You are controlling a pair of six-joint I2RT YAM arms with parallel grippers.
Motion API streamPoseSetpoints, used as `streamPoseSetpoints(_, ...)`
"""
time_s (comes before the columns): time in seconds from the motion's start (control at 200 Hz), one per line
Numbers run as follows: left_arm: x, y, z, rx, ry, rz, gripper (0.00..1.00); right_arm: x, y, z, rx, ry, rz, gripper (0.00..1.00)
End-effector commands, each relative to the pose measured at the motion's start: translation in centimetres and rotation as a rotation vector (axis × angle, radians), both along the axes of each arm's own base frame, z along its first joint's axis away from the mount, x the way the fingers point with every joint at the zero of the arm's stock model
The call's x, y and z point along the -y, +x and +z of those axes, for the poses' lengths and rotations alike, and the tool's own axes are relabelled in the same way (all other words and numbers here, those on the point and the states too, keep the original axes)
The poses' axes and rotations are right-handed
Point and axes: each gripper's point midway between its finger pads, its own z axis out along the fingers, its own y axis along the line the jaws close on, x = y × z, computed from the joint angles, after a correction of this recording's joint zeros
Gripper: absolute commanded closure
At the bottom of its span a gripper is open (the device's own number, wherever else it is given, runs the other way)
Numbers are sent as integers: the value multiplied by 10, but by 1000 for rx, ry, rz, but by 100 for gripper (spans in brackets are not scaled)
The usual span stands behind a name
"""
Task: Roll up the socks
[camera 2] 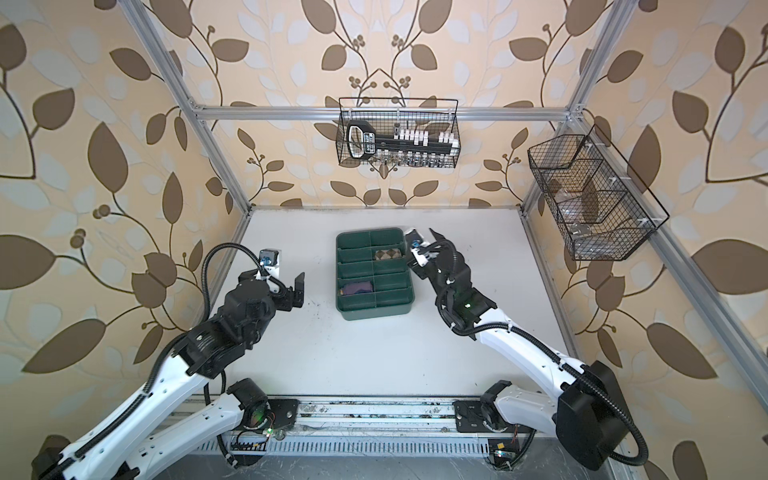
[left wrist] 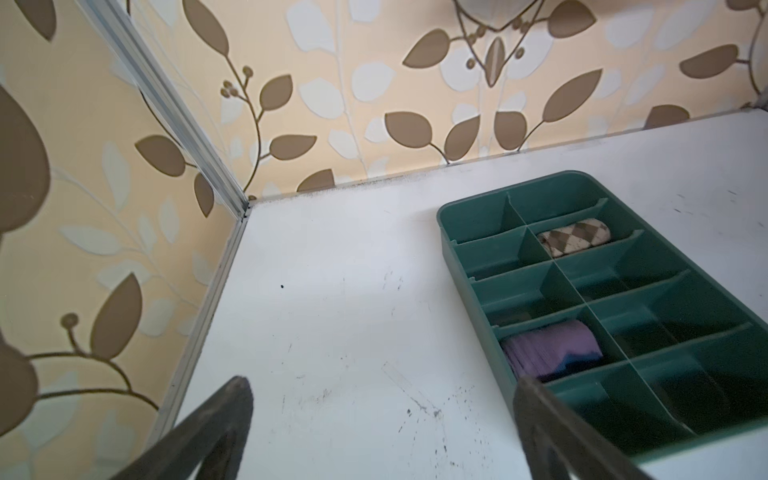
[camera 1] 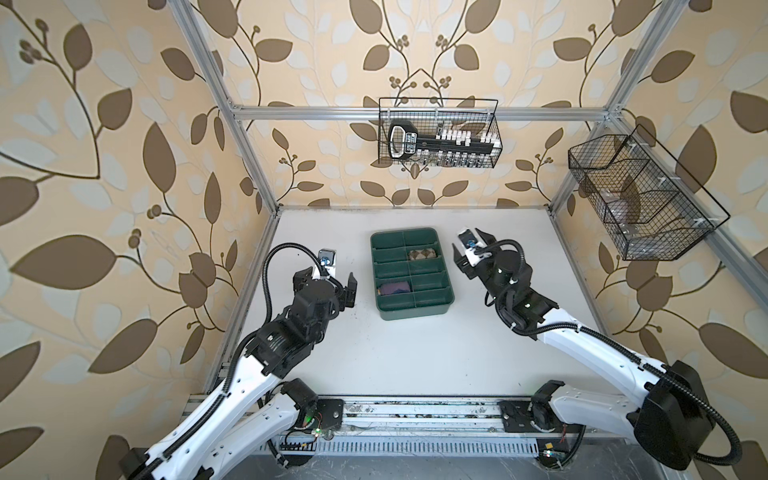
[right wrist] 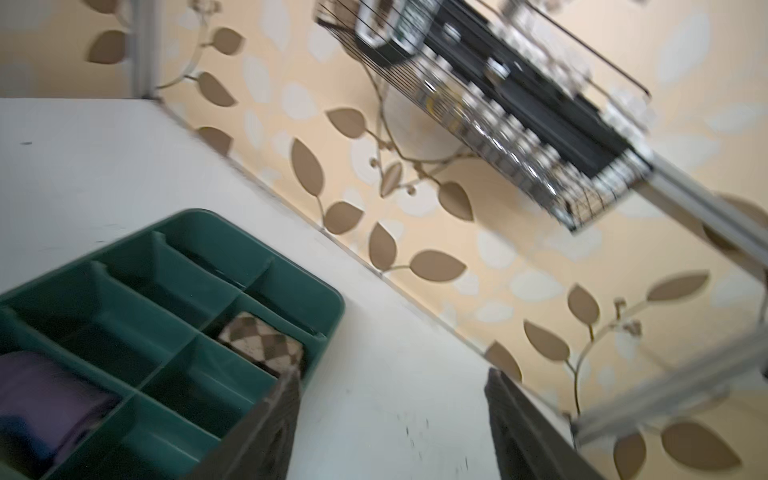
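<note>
The socks lie rolled up in a green divided tray [camera 1: 415, 315] [camera 2: 376, 312] [left wrist: 445, 232] [right wrist: 334, 301] in the middle of the white table. The tan argyle sock [camera 1: 422, 254] [camera 2: 388, 254] [left wrist: 575, 240] [right wrist: 262, 343] fills a far right compartment. The purple sock [camera 1: 394, 287] [camera 2: 357, 287] [left wrist: 552, 345] [right wrist: 41, 395], with some dark blue showing, sits in a nearer left compartment. My left gripper [camera 1: 328, 278] [camera 2: 276, 284] [left wrist: 382, 386] hangs open left of the tray, holding nothing. My right gripper [camera 1: 471, 248] [right wrist: 392, 378] is open beside the tray's far right corner, also holding nothing.
On the back wall hangs a black wire basket [camera 1: 438, 133] holding a black tool and small white pieces. A second wire basket [camera 1: 640, 195] hangs on the right wall. Aluminium posts frame the cell, and the arms' base rail [camera 1: 415, 411] runs along the table's front edge.
</note>
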Motion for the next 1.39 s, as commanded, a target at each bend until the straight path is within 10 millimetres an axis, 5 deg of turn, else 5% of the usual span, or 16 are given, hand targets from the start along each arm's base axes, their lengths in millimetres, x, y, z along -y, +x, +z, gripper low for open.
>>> streamPoseSetpoints(0.0, -43, 36, 7, 134, -275, 191, 1, 95, -8, 1, 99, 298, -382, 28)
streamPoseSetpoints(0.135, -136, 36, -70, 60, -338, 565, 1, 174, -45, -50, 104, 354, -740, 22)
streamPoseSetpoints(0.25, -166, 30, -101, -12, -194, 665, 1, 210, -83, -96, 92, 336, -916, 20)
streamPoseSetpoints(0.445, -156, 49, -136, -79, -170, 570, 1, 198, -85, -129, 91, 467, -679, 21)
streamPoseSetpoints(0.63, -154, 71, -165, -108, -170, 544, 1, 182, -66, -124, 96, 449, -532, 20)
streamPoseSetpoints(0.795, -127, 104, -179, -114, -198, 336, 1, 166, -42, -141, 8, 428, -424, 19)
streamPoseSetpoints(0.825, -117, 109, -183, -139, -202, 275, 1, 160, -37, -147, -11, 417, -389, 1)
streamPoseSetpoints(0.885, -87, 118, -189, -199, -212, 88, 1, 142, -27, -153, -36, 372, -302, 0)
streamPoseSetpoints(1.08, -92, 98, -183, 4, -143, 159, 1, 144, -21, -158, -95, 402, -275, 0)
streamPoseSetpoints(1.39, -88, 101, -186, -67, -113, 169, 1, 145, -21, -159, -107, 408, -275, 0)
